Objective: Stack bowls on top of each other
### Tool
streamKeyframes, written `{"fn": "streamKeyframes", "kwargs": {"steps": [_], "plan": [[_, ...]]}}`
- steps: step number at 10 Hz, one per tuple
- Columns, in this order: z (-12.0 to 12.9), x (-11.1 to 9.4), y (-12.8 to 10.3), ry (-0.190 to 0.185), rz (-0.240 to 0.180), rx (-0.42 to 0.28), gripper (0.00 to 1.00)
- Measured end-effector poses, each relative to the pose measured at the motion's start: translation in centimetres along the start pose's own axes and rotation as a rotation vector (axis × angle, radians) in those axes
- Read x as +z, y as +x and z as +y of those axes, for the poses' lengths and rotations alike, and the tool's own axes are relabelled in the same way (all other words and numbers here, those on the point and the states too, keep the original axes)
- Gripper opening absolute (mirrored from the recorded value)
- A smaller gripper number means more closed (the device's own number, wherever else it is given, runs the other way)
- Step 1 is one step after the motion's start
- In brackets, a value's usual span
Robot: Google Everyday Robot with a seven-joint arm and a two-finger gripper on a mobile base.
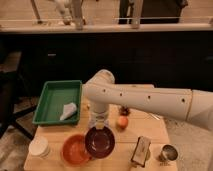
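Maroon bowl [100, 142] near front of table [156, 134], its left edge overlapping orange bowl [74, 151]. Gripper [99, 126] just above, fingers clamped tight on maroon bowl's far rim.

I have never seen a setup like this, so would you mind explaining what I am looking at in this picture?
This is a mobile robot's single white arm, seen by one camera looking down on a wooden table. Where that camera is mounted is not known. At the arm's end is a two-finger gripper, shut on the far rim of a dark maroon bowl, which is right beside an orange bowl. The job is to stack those two. Also on the table are a green tray holding a crumpled white thing, a white cup stack, a small orange ball, a packet and a metal cup.
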Motion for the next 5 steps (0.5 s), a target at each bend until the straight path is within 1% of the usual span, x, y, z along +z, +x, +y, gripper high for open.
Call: {"fn": "streamKeyframes", "kwargs": {"steps": [2, 4, 5], "plan": [[-0.4, 0.5, -0.3, -0.001, -0.018, 0.045, 0.0], [-1.1, 1.3, -1.8, -0.004, -0.052, 0.092, 0.0], [-1.1, 1.5, -1.9, -0.011, -0.051, 0.106, 0.0]]}}
